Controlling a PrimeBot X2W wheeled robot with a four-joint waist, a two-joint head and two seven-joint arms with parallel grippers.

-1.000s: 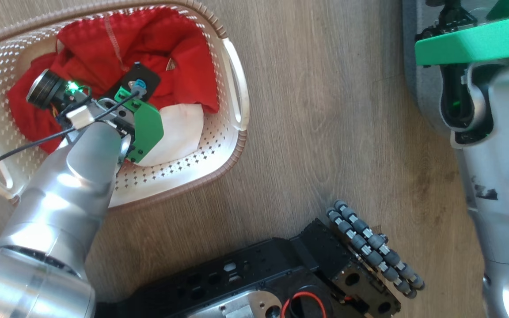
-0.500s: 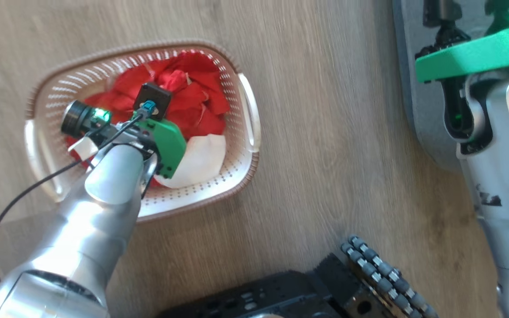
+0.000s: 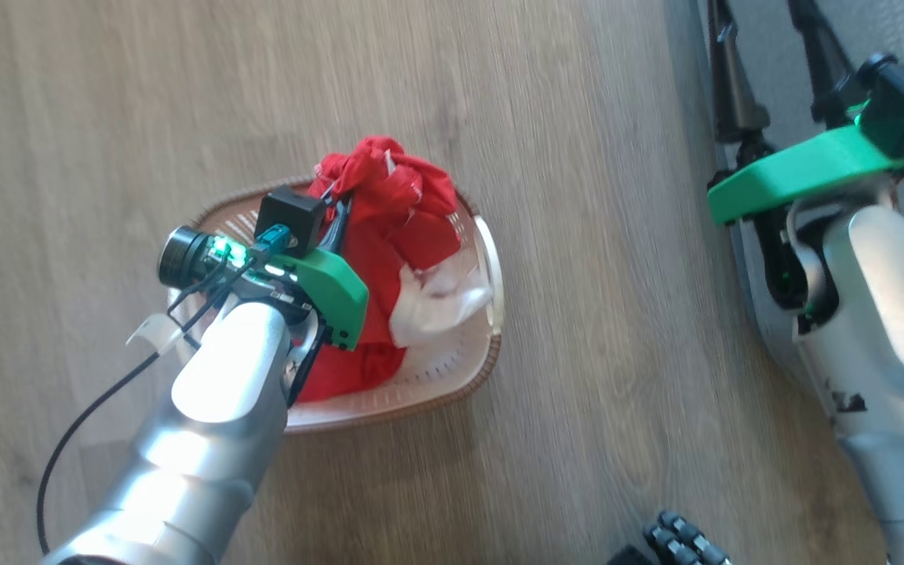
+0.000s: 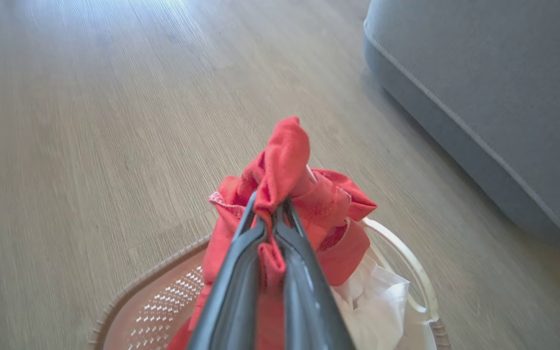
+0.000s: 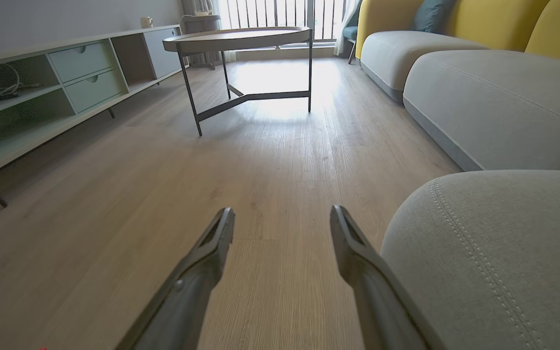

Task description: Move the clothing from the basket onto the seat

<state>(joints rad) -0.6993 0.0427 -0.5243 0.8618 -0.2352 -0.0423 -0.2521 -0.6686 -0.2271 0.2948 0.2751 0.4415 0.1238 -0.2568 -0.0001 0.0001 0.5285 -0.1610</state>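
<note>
The left hand (image 4: 269, 209) is closed tight on a bunched fold of the red garment (image 4: 285, 150). Its two dark fingers (image 4: 241, 272) press together with the cloth pinched between them, and a knot of red pokes out past the tips. From the grip the fabric hangs down in folds, showing a strip of pale trim, and its lower part lies inside the basket (image 3: 436, 396). In the head view the garment stands up above the brown rim at the far side, beside the wrist's green bracket.

A white cloth piece (image 4: 377, 296) lies in the basket on the side toward the seat, against the red fabric. I cannot tell whether the two are joined. The cream, perforated basket stands on the pale wooden floor (image 4: 90, 121), with one white side handle (image 4: 406, 257) on the seat side.

The grey seat (image 4: 494, 87), edged with pale stitching, is well apart from the basket across a stretch of bare floor, and no clothing lies on the part in view.

The right hand (image 5: 282, 211) is wide open and holds nothing. Its fingers point along the floor just beside the seat's rounded corner. Beyond it stand a round coffee table (image 5: 241, 36), a low cabinet with drawers (image 5: 80, 73), and further grey cushions with yellow backs (image 5: 460, 19).
</note>
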